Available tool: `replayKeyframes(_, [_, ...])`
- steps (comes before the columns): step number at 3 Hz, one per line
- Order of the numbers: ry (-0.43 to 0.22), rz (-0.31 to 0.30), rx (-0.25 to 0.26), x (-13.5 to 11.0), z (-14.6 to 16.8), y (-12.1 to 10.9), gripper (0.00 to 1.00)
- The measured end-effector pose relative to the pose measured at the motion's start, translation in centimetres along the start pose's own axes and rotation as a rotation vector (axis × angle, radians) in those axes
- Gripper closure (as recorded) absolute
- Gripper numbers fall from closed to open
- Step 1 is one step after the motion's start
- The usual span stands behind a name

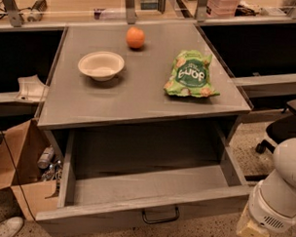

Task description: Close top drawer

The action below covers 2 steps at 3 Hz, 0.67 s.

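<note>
The top drawer (150, 186) is pulled wide open under the grey cabinet top (139, 98). Its deep grey box looks empty. Its flat grey front (110, 219) faces me at the bottom of the view, with a small black loop handle (160, 216) at the centre. The gripper is in view. Its pale fingers and a white rounded part of my arm (279, 193) show at the lower right, just right of the drawer's front corner and apart from the handle.
On the cabinet top stand a white bowl (101, 65), an orange (135, 37) and a green snack bag (191, 74). A cardboard box (19, 174) with bottles sits on the floor at the left. An office chair (284, 127) is at the right.
</note>
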<state>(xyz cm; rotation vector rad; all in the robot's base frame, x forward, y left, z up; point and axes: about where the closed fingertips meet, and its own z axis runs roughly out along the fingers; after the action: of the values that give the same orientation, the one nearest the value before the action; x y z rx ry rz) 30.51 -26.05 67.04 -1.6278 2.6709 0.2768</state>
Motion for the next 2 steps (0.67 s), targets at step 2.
replayKeyframes(2, [-0.035,-0.038,0.011,-3.9,2.0,-1.2,1.0])
